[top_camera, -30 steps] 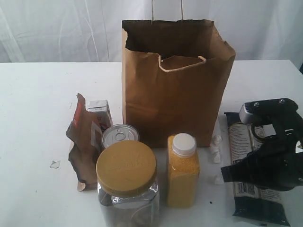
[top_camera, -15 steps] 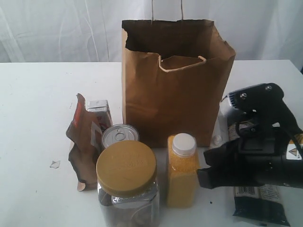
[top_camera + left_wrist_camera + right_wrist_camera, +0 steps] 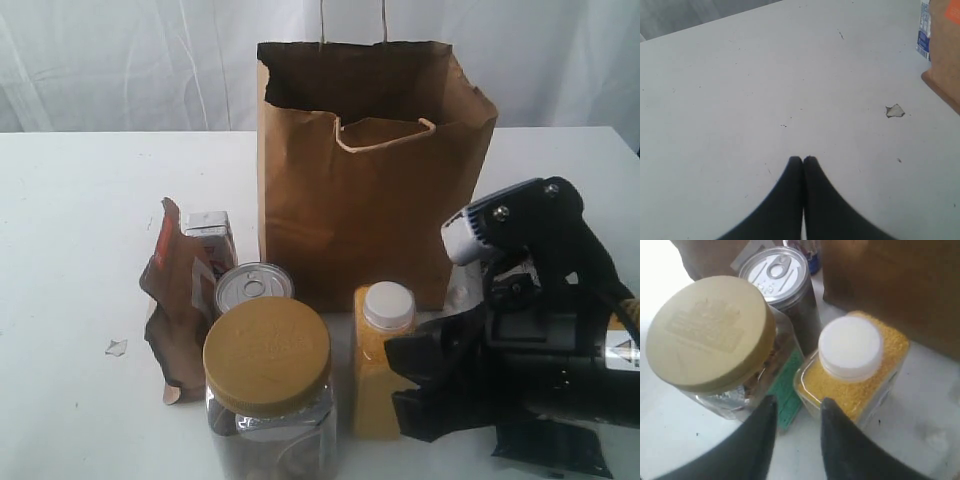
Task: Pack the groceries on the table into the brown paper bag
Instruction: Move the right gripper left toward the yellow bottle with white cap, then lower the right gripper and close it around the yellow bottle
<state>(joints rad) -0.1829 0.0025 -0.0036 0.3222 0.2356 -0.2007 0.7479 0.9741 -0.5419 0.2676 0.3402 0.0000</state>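
Plain white table (image 3: 80,300), top marked by a few dark specks and one tiny pale flake (image 3: 895,110). White draped cloth (image 3: 120,60) closes off the room behind.

Toward the back, mid-table, the brown paper bag (image 3: 370,220) stands upright with its mouth open. Clustered in front of it:
- nearest, the clear jar with mustard lid (image 3: 267,370)
- just behind that, the small tin can (image 3: 253,287)
- left of both, the brown foil pouch (image 3: 175,310) and small white-blue carton (image 3: 212,232)
- right of the jar, the yellow white-capped bottle (image 3: 368,385)

At the right the long dark pasta packet (image 3: 555,450) lies flat, mostly under the arm.

High above the table near the bottle, the right gripper (image 3: 797,407) has its fingers parted with nothing between them. Over bare tabletop, the left gripper (image 3: 803,160) has its fingers pressed together, empty.
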